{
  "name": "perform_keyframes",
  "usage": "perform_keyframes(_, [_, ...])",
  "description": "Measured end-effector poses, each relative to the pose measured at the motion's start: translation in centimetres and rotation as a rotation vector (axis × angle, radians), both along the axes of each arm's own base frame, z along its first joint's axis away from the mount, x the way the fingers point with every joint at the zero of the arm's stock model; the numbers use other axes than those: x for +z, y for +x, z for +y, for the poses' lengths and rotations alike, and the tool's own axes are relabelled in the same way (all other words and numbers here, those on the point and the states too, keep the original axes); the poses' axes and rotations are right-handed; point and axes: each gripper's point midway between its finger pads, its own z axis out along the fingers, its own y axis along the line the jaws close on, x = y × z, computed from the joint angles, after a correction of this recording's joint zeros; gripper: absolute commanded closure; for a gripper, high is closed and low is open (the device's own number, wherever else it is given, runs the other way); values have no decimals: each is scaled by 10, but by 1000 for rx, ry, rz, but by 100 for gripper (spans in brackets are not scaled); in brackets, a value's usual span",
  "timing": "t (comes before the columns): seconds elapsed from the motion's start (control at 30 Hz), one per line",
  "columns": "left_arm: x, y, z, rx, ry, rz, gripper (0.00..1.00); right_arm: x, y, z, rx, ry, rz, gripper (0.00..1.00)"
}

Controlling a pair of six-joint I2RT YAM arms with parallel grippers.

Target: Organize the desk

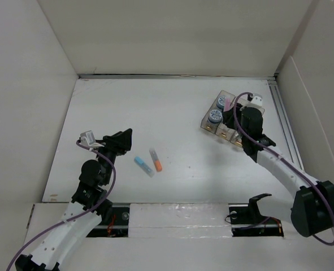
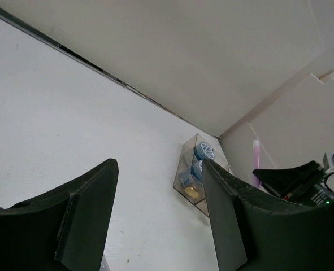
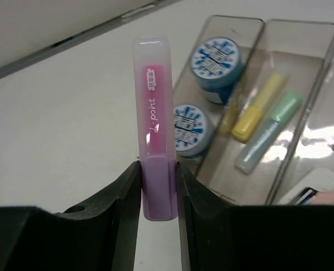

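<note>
The white desk (image 1: 178, 107) carries a clear three-compartment tray (image 1: 205, 125) at the far right. My right gripper (image 3: 157, 169) is shut on a pink highlighter (image 3: 154, 113) and holds it above the tray. From above, the pink highlighter (image 1: 229, 104) shows beside the right gripper (image 1: 235, 112). A blue highlighter (image 1: 143, 166) and an orange one (image 1: 155, 160) lie side by side on the desk. My left gripper (image 1: 127, 138) hovers just to their left. Its jaws are open and empty in the left wrist view (image 2: 160, 169).
Two blue tape rolls (image 3: 216, 59) (image 3: 190, 130) fill one tray compartment. A yellow highlighter (image 3: 257, 107) and a green one (image 3: 268, 138) lie in the middle one. White walls border the desk, with a rail (image 1: 285, 124) along the right side.
</note>
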Motion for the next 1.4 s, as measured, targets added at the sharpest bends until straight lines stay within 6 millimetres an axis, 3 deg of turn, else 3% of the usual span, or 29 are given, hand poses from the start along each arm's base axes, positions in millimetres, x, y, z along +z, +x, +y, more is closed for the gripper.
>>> perform_keyframes(0.1, [0,0,0,-2,0,-2,44,-31,3,-27,-87,8,90,89])
perform_keyframes(0.23, [0,0,-1,-3,0,0,43,-59,7,-40,-129,25,177,89])
perform_keyframes(0.53, [-1,1,-1,-3,2,3,44,-72,8,-48,-173,74,211,83])
perform_keyframes(0.73, [-1,1,-1,-3,2,3,44,-79,6,-55,-202,90,227,54])
perform_keyframes(0.77, [-1,1,-1,-3,2,3,44,-79,6,-56,-202,89,227,54])
perform_keyframes(0.9, [-1,1,-1,-3,3,3,44,-79,7,-58,-212,92,226,37])
perform_keyframes(0.97, [-1,1,-1,-2,3,3,44,-76,6,-59,-215,91,220,36])
perform_keyframes(1.0, [-1,1,-1,-2,3,3,44,-74,6,-60,-215,90,213,42])
perform_keyframes(1.07, [-1,1,-1,-3,3,3,44,-65,5,-59,-202,86,189,63])
perform_keyframes(1.1, [-1,1,-1,-2,3,3,44,-58,4,-56,-189,84,171,77])
perform_keyframes(1.2, [-1,1,-1,-2,3,3,44,-34,1,-32,-109,75,92,100])
perform_keyframes(1.27, [-1,1,-1,-2,3,3,44,-24,-5,2,-6,50,51,100])
perform_keyframes(1.33, [-1,1,-1,-1,2,3,44,-28,-17,42,121,9,50,100])
perform_keyframes(1.37, [-1,1,0,0,2,3,44,-34,-23,64,188,-15,62,96])
perform_keyframes(1.4, [-1,1,0,2,2,3,44,-41,-31,86,252,-40,76,83])
